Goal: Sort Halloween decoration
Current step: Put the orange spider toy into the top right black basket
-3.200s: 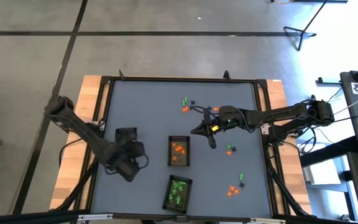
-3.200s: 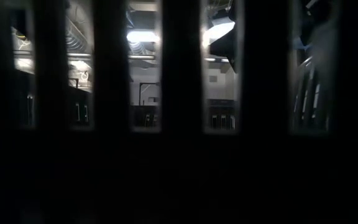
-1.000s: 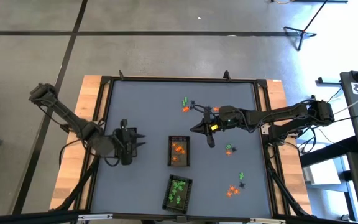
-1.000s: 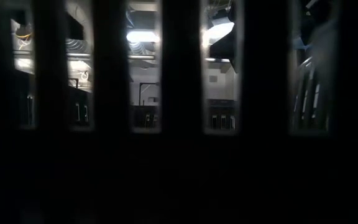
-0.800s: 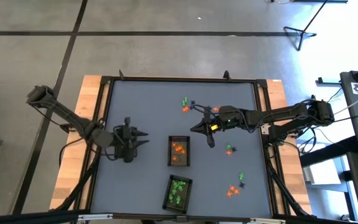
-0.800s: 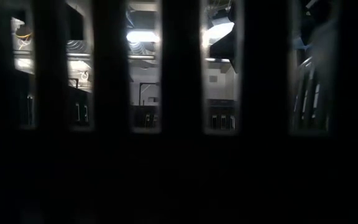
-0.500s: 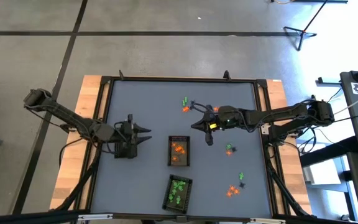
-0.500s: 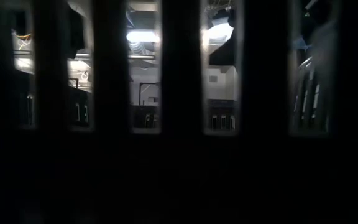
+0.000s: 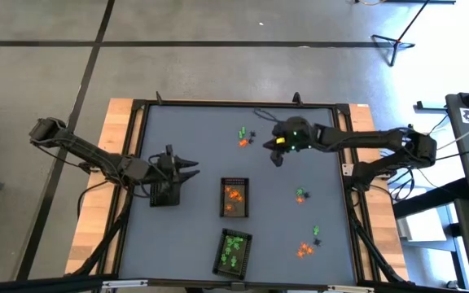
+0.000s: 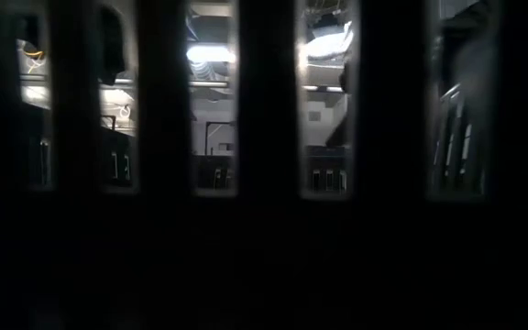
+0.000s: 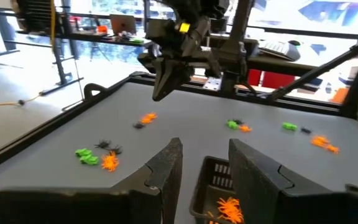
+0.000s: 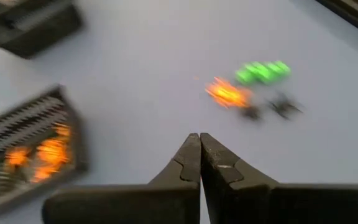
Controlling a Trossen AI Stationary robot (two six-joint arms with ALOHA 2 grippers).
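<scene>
- The Halloween decoration (image 9: 242, 137) lies scattered on the grey table (image 9: 194, 138): a small group toward 12 o'clock, more pieces toward 4 o'clock.
- Orange pieces fill the middle tray (image 9: 234, 198); green ones fill the tray (image 9: 233, 251) at 6 o'clock.
- The right gripper (image 9: 276, 158) is fully closed and empty, just beside the 12 o'clock group.
- The left gripper (image 9: 192, 172), at 9 o'clock, has its fingers a little apart, holding nothing, over a third dark tray (image 9: 163, 192).

Left arm: reaches in from the table's left side, elbow bent.
Left gripper (image 9: 187, 172): fingers (image 11: 166, 168) parted, high over the table.
Right arm: stretched across from the right.
Right gripper (image 9: 276, 159): fingertips (image 12: 191, 152) pressed together.
</scene>
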